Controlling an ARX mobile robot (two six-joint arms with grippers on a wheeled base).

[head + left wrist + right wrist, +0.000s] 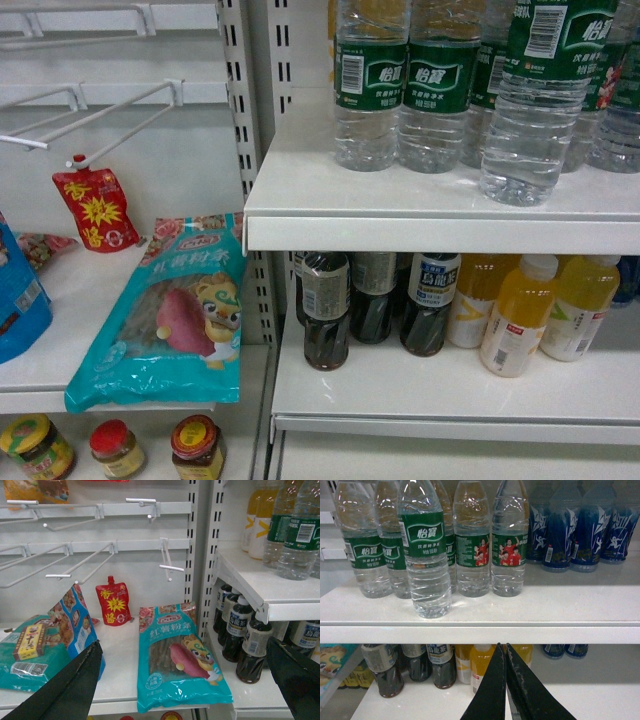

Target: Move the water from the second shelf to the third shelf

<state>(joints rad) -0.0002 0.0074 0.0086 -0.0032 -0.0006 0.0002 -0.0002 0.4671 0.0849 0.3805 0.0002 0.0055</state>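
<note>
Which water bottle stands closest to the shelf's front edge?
The green-labelled water bottle with white characters; the other bottles stand in a row behind it.

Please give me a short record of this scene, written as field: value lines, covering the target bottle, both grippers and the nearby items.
target: water bottle, green label, standing at the shelf's front edge, ahead of the row
neighbours: bottles with red figures to its right
shelf below: dark drink bottles and yellow juice bottles
left gripper: open, holding nothing, near the teal noodle packet
right gripper: shut, empty, below the water shelf
</note>
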